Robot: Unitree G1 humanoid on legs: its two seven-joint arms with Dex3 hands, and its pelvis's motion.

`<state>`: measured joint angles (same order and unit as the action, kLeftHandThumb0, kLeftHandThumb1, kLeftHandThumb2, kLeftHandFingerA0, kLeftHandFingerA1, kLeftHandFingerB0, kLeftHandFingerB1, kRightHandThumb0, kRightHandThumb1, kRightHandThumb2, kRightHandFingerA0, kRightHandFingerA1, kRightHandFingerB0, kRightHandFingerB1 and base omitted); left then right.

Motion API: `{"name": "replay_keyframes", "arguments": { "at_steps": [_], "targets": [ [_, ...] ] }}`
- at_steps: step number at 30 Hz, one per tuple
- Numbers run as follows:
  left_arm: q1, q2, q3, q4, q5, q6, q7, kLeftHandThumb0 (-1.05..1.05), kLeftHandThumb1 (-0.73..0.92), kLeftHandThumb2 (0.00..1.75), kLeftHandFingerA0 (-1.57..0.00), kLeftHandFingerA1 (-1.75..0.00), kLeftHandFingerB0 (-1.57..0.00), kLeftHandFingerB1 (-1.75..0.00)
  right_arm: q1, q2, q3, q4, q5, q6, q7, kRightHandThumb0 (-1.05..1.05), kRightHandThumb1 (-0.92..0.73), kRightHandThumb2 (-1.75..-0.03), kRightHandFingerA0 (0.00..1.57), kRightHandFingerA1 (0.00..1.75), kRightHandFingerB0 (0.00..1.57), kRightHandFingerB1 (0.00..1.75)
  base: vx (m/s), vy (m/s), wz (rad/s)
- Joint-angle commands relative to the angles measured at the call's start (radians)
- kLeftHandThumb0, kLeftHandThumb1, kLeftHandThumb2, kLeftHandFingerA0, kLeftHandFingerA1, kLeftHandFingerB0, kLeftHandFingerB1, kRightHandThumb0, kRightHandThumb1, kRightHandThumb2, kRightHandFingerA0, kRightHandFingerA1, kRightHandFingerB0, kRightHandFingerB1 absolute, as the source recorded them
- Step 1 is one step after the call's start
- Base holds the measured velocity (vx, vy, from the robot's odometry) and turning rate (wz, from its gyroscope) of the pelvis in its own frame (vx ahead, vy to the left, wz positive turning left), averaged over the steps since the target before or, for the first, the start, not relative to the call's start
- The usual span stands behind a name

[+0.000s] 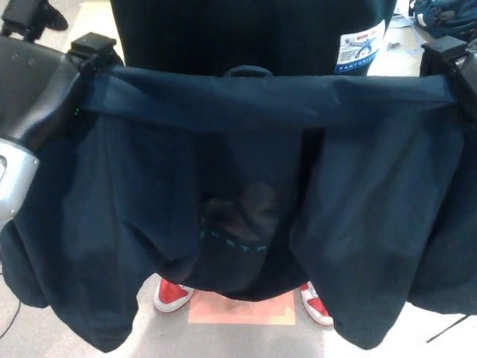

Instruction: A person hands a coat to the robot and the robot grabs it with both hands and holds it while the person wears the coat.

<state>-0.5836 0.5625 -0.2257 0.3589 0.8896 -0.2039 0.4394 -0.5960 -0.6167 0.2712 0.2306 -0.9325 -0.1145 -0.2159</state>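
A dark navy coat [246, 186] hangs spread wide across the head view, its collar edge stretched straight between my two hands. My left hand [45, 82] at the upper left is shut on the coat's left shoulder. My right hand [451, 60] shows only partly at the upper right edge, shut on the coat's right shoulder. A hanging loop [248, 71] sits at the collar's middle. Behind the coat stands a person [253, 33] in a dark top with a white label, red shoes [173, 294] showing below the hem.
An orange square mark [242, 307] lies on the pale floor between the person's shoes. A dark blue bag [447, 15] lies at the top right. A thin black cable [447, 330] crosses the floor at the lower right.
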Motion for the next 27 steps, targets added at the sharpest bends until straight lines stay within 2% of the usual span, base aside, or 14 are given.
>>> {"name": "replay_keyframes", "arguments": {
  "at_steps": [1, 2, 3, 9, 10, 11, 13, 14, 15, 16, 20, 24, 25, 27],
  "targets": [
    [-0.086, 0.003, 0.073, 0.151, 0.055, 0.048, 0.428, -0.25, 0.50, 0.89, -1.21, -1.38, -0.71, -1.03, -0.056, 0.026, -0.113, 0.113, 0.048, -0.049, -0.332, -0.04, -0.67, -0.62, 0.82, 1.75, 0.50, 1.44, 0.00, 0.000, 0.00],
    [-0.084, -0.001, 0.075, 0.147, 0.053, 0.048, 0.432, -0.19, 0.69, 0.60, -0.91, -1.69, -0.65, -1.19, -0.052, 0.027, -0.117, 0.108, 0.049, -0.050, -0.334, -0.07, -0.70, -0.60, 0.83, 1.75, 0.51, 1.40, 0.00, 0.000, 0.00],
    [-0.086, 0.001, 0.076, 0.141, 0.056, 0.049, 0.436, -0.21, 0.45, 0.86, -1.21, -1.37, -0.73, -0.98, -0.054, 0.028, -0.123, 0.109, 0.054, -0.061, -0.347, -0.11, -0.56, -0.86, 1.22, 1.45, 0.66, 1.12, 0.00, 0.000, 0.00],
    [-0.132, 0.026, 0.077, 0.129, 0.067, 0.032, 0.470, -0.20, 0.42, 0.83, -1.19, -1.36, -0.73, -0.98, -0.095, 0.031, -0.142, 0.131, 0.040, -0.073, -0.413, -0.12, -0.56, -0.90, 1.22, 1.41, 0.70, 1.04, 0.00, 0.000, 0.00],
    [-0.146, 0.027, 0.074, 0.135, 0.074, 0.039, 0.491, -0.19, 0.41, 0.84, -1.21, -1.36, -0.75, -0.95, -0.106, 0.029, -0.142, 0.145, 0.036, -0.084, -0.431, -0.02, -0.68, -0.62, 0.91, 1.73, 0.63, 1.23, 0.00, 0.000, 0.00],
    [-0.152, 0.028, 0.074, 0.136, 0.073, 0.033, 0.498, -0.16, 0.60, 0.61, -0.93, -1.70, -0.72, -1.05, -0.111, 0.028, -0.143, 0.150, 0.036, -0.090, -0.438, -0.01, -0.64, -0.62, 0.91, 1.73, 0.66, 1.21, 0.00, 0.000, 0.00],
    [-0.179, 0.033, 0.083, 0.131, 0.056, 0.002, 0.514, -0.11, 0.67, 0.65, -0.92, -1.72, -0.64, -1.17, -0.130, 0.023, -0.146, 0.143, 0.026, -0.086, -0.445, -0.07, -0.62, -0.60, 0.87, 1.75, 0.57, 1.29, 0.00, 0.000, 0.00],
    [-0.184, 0.035, 0.084, 0.130, 0.054, -0.002, 0.522, -0.11, 0.68, 0.65, -0.90, -1.72, -0.63, -1.22, -0.132, 0.025, -0.149, 0.140, 0.027, -0.083, -0.445, -0.13, -0.49, -0.83, 1.22, 1.43, 0.68, 1.08, 0.00, 0.000, 0.00],
    [-0.188, 0.036, 0.085, 0.130, 0.054, -0.003, 0.529, -0.11, 0.68, 0.65, -0.90, -1.72, -0.63, -1.22, -0.133, 0.029, -0.151, 0.138, 0.030, -0.081, -0.444, -0.13, -0.49, -0.83, 1.22, 1.43, 0.68, 1.08, 0.00, 0.000, 0.00],
    [-0.194, 0.037, 0.086, 0.129, 0.049, -0.011, 0.536, -0.11, 0.71, 0.66, -0.92, -1.71, -0.64, -1.19, -0.135, 0.030, -0.155, 0.135, 0.035, -0.081, -0.439, -0.11, -0.66, -0.60, 0.86, 1.75, 0.58, 1.25, 0.00, 0.000, 0.00],
    [-0.232, 0.048, 0.101, 0.101, 0.040, -0.015, 0.535, -0.23, 0.66, 0.63, -0.92, -1.68, -0.76, -0.82, -0.175, 0.037, -0.170, 0.140, 0.040, -0.077, -0.447, -0.13, -0.72, -0.61, 0.86, 1.75, 0.61, 1.18, 0.00, 0.000, 0.00],
    [-0.305, 0.075, 0.096, 0.136, 0.049, -0.034, 0.570, -0.14, 0.68, 0.62, -0.91, -1.71, -0.64, -1.10, -0.244, 0.040, -0.177, 0.147, 0.035, -0.064, -0.450, -0.17, -0.70, -0.64, 0.92, 1.69, 0.69, 0.94, 0.00, 0.000, 0.00],
    [-0.317, 0.081, 0.096, 0.141, 0.049, -0.038, 0.574, -0.09, 0.68, 0.64, -0.93, -1.69, -0.65, -1.05, -0.261, 0.044, -0.180, 0.151, 0.038, -0.063, -0.454, -0.20, -0.47, -0.87, 1.22, 1.37, 0.78, 0.89, 0.00, 0.000, 0.00],
    [-0.355, 0.083, 0.103, 0.157, 0.030, -0.048, 0.568, -0.17, 0.66, 0.64, -0.95, -1.65, -0.77, -0.83, -0.310, 0.048, -0.195, 0.168, 0.072, -0.084, -0.442, -0.10, -0.64, -0.59, 0.90, 1.75, 0.64, 1.15, 0.00, 0.000, 0.00]
  ]
}}
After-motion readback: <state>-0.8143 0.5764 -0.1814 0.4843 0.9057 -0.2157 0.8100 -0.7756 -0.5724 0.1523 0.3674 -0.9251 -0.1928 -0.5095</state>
